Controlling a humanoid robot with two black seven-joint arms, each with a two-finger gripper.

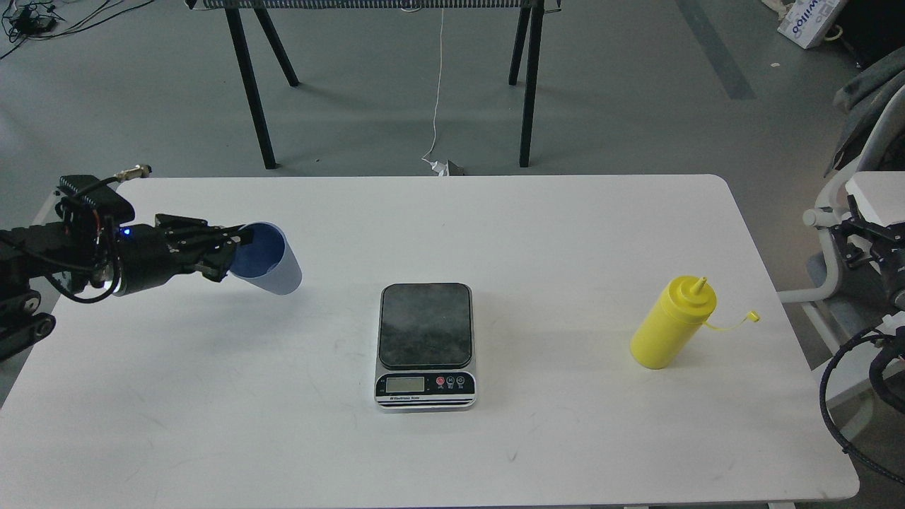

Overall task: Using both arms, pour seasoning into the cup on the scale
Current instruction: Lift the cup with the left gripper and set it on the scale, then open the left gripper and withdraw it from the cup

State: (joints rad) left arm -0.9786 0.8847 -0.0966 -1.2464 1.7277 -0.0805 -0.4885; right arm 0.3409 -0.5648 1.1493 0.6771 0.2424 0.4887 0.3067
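My left gripper (225, 253) comes in from the left and is shut on the rim of the light blue cup (272, 265). The cup is tilted, mouth toward the gripper, over the left part of the white table (565, 226). The scale (425, 343) sits at the table's middle with its dark platform bare and its display toward me. The yellow seasoning bottle (672, 324) stands right of the scale, its cap hanging open on its tether (754, 317). My right gripper (852, 230) sits beyond the table's right edge, dark and partly cut off, well away from the bottle.
A black-legged stand (261, 106) stands on the grey floor behind the table, with a white cable (437, 106) hanging down. A white chair frame (834, 212) and black cables (848, 396) are by the right edge. A cardboard box (806, 21) lies at the far right.
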